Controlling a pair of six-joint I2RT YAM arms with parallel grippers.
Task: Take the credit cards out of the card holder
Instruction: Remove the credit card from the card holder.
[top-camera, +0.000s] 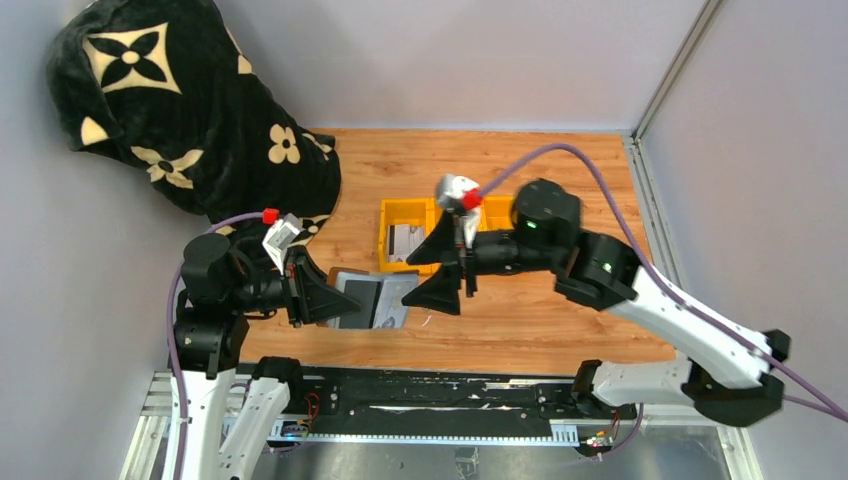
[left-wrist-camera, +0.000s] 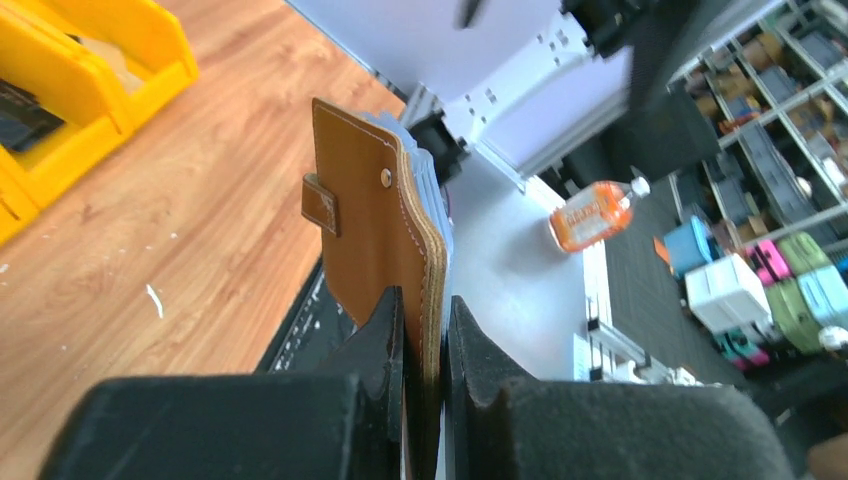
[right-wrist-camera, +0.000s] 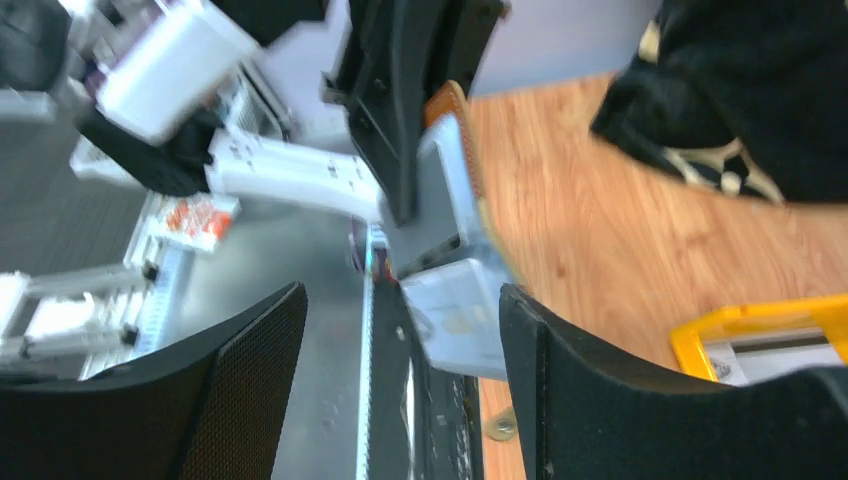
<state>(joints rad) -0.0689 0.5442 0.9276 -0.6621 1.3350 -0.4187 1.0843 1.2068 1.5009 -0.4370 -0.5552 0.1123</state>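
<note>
Near the table's front edge, the left gripper (left-wrist-camera: 425, 312) pinches the card holder (left-wrist-camera: 375, 225) by one edge. Its black fingers press tight on smooth, stitched brown leather with a snap tab, holding the case up off the wooden table (top-camera: 540, 320). The right gripper (right-wrist-camera: 400, 295) stands wide, its textured pads either side of the grey inner face. There a pale card (right-wrist-camera: 458, 322) seems to protrude, though blur hides any contact. Beyond sits a yellow plastic tray (top-camera: 393, 212), then a plush black flower-patterned blanket (top-camera: 180, 110).
</note>
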